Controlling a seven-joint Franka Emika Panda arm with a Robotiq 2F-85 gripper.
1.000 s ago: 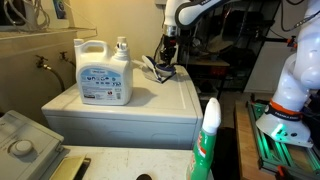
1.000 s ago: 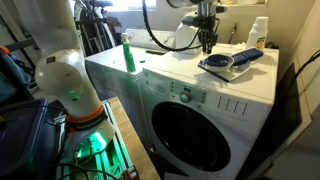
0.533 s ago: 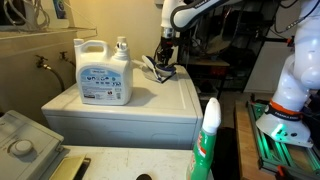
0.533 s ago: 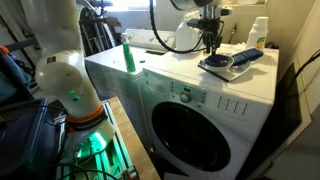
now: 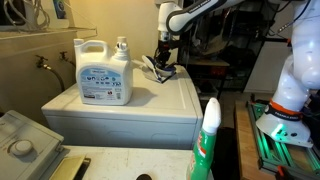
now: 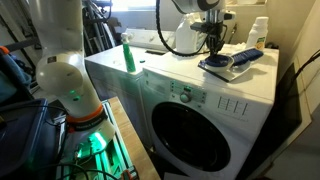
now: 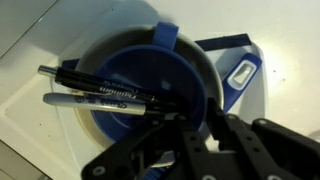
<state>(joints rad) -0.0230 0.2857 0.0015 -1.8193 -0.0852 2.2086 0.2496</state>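
My gripper hangs just above a blue bowl that stands on a white washing machine. Its fingers are drawn close together, and the bowl's rim is between them. A black marker and a silver one lie side by side in the bowl, left of the fingertips. A blue flat piece with a white tag sticks out from under the bowl. In both exterior views the gripper points straight down over the bowl.
A large white detergent jug and a small bottle stand on the washer top. A white bottle stands behind the bowl. A green spray bottle stands at the washer's edge. My own base stands beside the washer.
The gripper has moved a little sideways and down over the bowl. Nothing else has moved.
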